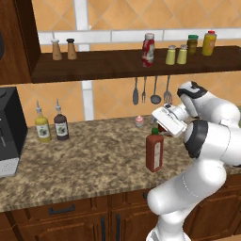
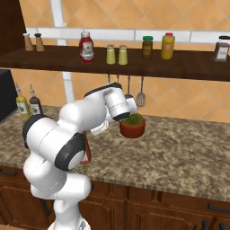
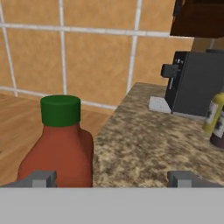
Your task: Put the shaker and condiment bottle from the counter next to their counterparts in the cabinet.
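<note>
Two pale yellow-green shakers [image 1: 176,55] are seen side by side on the dark wooden cabinet shelf [image 1: 108,67], just at 3 o'clock of the white-capped red bottle [image 1: 148,49]; the shaker half of the task is judged done. The green-capped condiment bottle [image 1: 154,149] stands upright on the granite counter [image 1: 89,160], near its front edge. In the hand view the gripper [image 3: 113,178] is held level with the bottle's shoulder, jaws spread fully and nothing gripped; the bottle [image 3: 59,144] sits at about 9 o'clock, against the left fingertip [image 3: 41,178] rather than centred. Step in hand: approach for the bottle grasp. Next move is judged to call for a sideways shift to centre the bottle, then closing, then a lift to the shelf
</note>
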You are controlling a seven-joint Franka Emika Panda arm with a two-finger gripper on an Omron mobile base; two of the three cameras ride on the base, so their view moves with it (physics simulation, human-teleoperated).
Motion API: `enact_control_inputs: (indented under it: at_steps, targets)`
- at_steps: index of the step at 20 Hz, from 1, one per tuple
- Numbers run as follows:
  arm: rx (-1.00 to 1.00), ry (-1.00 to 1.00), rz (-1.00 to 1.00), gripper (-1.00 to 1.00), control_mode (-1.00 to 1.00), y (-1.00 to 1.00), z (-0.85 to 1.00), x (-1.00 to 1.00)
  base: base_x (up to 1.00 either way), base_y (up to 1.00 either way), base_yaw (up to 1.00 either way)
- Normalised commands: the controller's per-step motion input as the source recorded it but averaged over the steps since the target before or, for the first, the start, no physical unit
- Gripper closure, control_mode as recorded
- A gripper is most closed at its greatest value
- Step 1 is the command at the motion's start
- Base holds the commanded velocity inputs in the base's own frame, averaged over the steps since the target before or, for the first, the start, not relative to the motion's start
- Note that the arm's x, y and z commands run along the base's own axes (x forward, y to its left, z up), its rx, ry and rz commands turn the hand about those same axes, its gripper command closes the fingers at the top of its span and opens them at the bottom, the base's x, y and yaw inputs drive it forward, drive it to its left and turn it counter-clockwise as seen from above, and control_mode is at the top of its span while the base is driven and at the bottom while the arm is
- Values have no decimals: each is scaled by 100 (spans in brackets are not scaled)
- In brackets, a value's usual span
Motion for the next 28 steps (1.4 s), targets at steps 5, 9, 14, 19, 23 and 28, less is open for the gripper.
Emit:
enact_control_inputs:
  at_steps: [5,9,14,19,23,28]
  targets:
    - [8,0,5,-100,-100,-17,1,-6,0,0,0]
    - [12,3,14,-100,-100,-26,4,0,0,0,0]
    - [12,6,18,-100,-100,-24,1,0,0,0,0]
    - [12,7,23,-100,-100,-20,0,2,0,0,0]
    - [7,2,18,-100,-100,-9,0,0,0,0,0]
    - [2,0,6,-100,-100,0,0,0,0,0,0]
